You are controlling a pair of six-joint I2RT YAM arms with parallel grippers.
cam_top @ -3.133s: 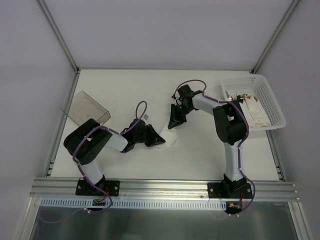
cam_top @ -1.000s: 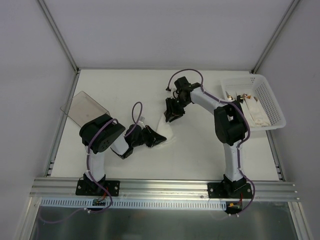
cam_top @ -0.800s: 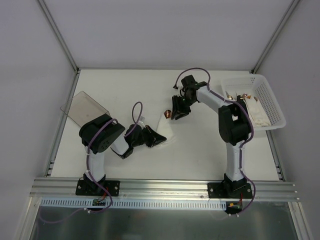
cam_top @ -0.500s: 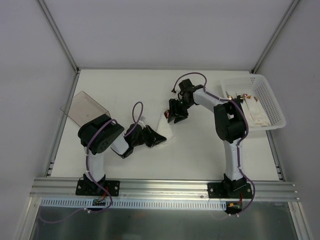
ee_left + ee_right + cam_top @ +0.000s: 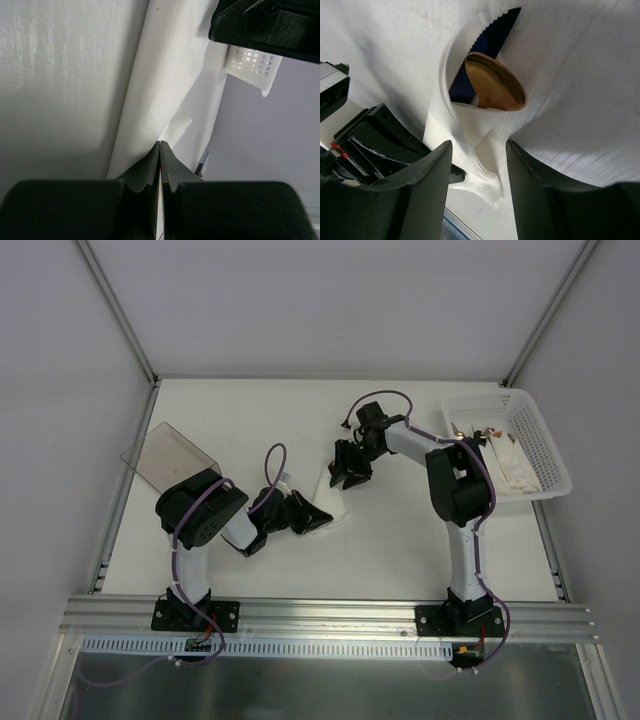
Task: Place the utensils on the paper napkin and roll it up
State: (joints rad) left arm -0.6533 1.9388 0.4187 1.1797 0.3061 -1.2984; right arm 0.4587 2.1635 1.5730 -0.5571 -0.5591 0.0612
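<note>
The white paper napkin (image 5: pixel 334 496) lies curled into a loose roll between the two grippers. In the right wrist view the tan-brown bowl of a wooden utensil (image 5: pixel 495 82) shows inside the open end of the napkin roll (image 5: pixel 470 125); part of a dark utensil shows beside it. My left gripper (image 5: pixel 308 519) is shut on the napkin's edge (image 5: pixel 165 85), its jaws pressed together on the sheet (image 5: pixel 160 146). My right gripper (image 5: pixel 345 472) is open, and its fingers (image 5: pixel 477 150) straddle the roll's twisted end without pinching it.
A white perforated basket (image 5: pixel 545 445) at the right edge holds wrapped bundles and loose utensils (image 5: pixel 480 430). A clear smoky container (image 5: pixel 170 455) lies at the left. My left gripper's body (image 5: pixel 375 145) sits close beside the right fingers.
The right gripper pulled back to the right, baring a utensil end, then came back down over the napkin's far end. The left gripper has opened and shut again on the napkin.
</note>
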